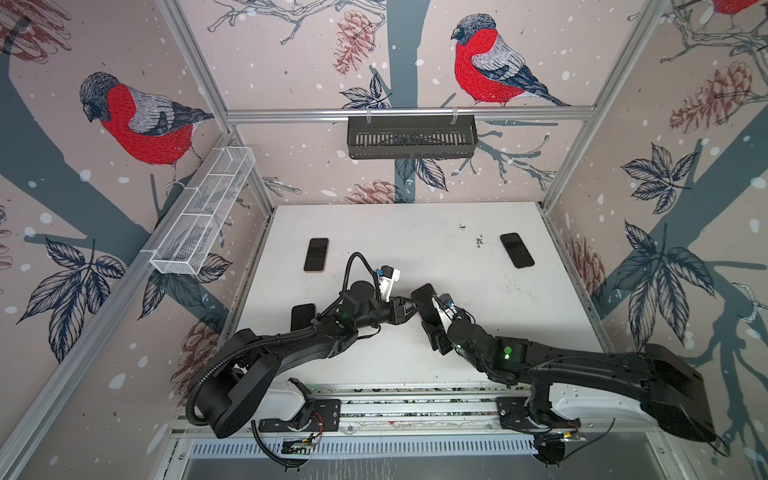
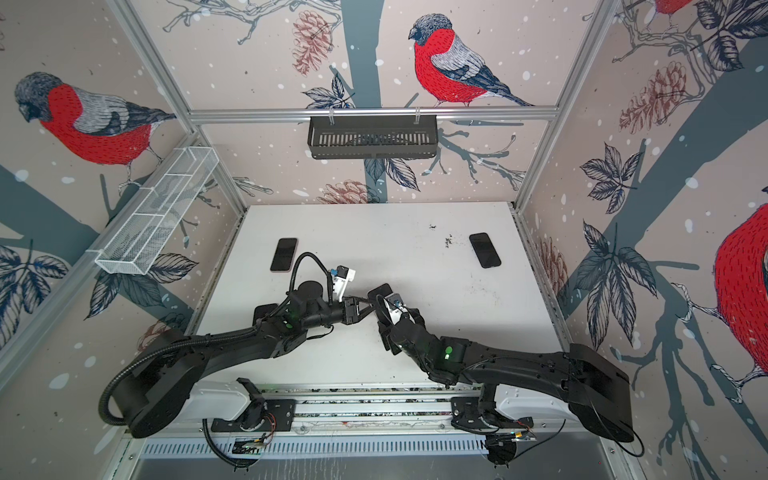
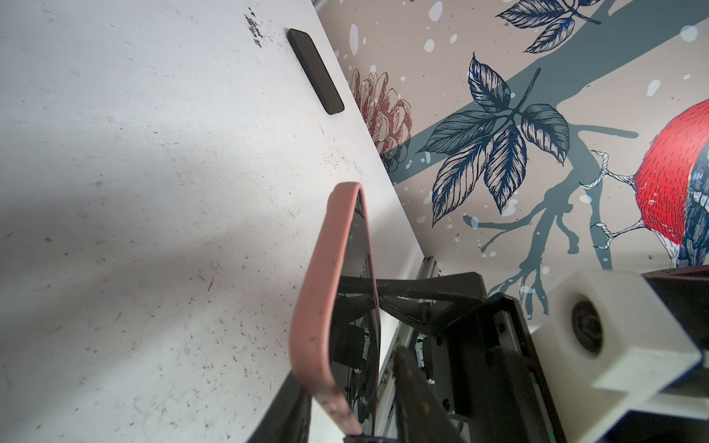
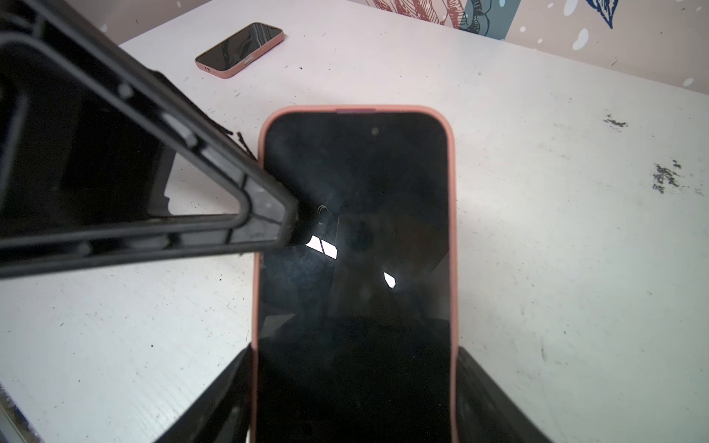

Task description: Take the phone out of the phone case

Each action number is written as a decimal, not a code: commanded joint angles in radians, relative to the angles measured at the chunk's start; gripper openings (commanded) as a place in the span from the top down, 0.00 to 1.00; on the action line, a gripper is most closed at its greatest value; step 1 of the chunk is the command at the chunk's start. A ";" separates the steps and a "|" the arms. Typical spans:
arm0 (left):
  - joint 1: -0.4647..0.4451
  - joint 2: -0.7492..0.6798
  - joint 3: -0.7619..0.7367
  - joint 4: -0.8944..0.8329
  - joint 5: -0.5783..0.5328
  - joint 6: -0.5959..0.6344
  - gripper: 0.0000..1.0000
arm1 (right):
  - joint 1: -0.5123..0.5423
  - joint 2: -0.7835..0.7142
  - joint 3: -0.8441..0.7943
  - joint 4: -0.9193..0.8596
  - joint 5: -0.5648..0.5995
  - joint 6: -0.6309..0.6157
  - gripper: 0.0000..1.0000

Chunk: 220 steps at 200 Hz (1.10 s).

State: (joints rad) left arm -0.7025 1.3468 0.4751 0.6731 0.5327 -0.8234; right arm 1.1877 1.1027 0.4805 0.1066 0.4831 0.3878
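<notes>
Our right gripper (image 4: pixel 353 387) clamps the pink phone case (image 4: pixel 453 230) by its two long sides, holding it clear of the tabletop (image 1: pixel 415 232), over its middle, with the phone (image 4: pixel 353 237) seated inside. Our left gripper (image 1: pixel 417 309) straddles one long edge of the case, a fingertip (image 4: pixel 268 214) at the screen's rim; we cannot tell whether it bites. We judge the step in hand is prying: next the left must peel the rim back while the right holds firm. A cased phone (image 1: pixel 316 254) lies toward the far left corner, a dark phone (image 1: pixel 516 250) toward the far right.

Both top views overhead, facing down on table (image 1: pixel 415 249), wrist views close on phone (image 4: pixel 353 172)
</notes>
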 commanded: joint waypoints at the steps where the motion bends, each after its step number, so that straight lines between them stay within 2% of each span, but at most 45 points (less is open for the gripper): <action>1: 0.006 0.001 0.000 0.109 0.050 -0.014 0.70 | 0.004 -0.023 -0.015 0.059 0.007 -0.014 0.67; 89: 0.009 0.023 0.028 0.124 0.116 -0.011 0.84 | 0.021 -0.045 -0.039 0.069 -0.008 -0.026 0.69; 132: 0.012 0.023 0.015 0.146 0.131 -0.019 1.00 | 0.022 -0.045 -0.052 0.080 -0.007 -0.029 0.70; 152: 0.013 0.023 0.011 0.155 0.129 -0.029 1.00 | 0.022 -0.046 -0.052 0.081 0.000 -0.034 0.69; 167: 0.013 0.019 0.010 0.152 0.122 -0.033 1.00 | 0.022 -0.051 -0.051 0.081 0.001 -0.034 0.61; 188: 0.013 -0.011 0.008 0.133 0.091 -0.030 1.00 | 0.023 -0.067 -0.043 0.068 0.003 -0.020 0.30; 220: 0.013 -0.101 0.051 -0.070 -0.024 0.059 1.00 | 0.023 -0.120 -0.003 0.003 0.001 0.018 0.08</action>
State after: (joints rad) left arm -0.6903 1.2991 0.4953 0.6651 0.5922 -0.8284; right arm 1.2095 1.0153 0.4465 0.1520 0.4812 0.3714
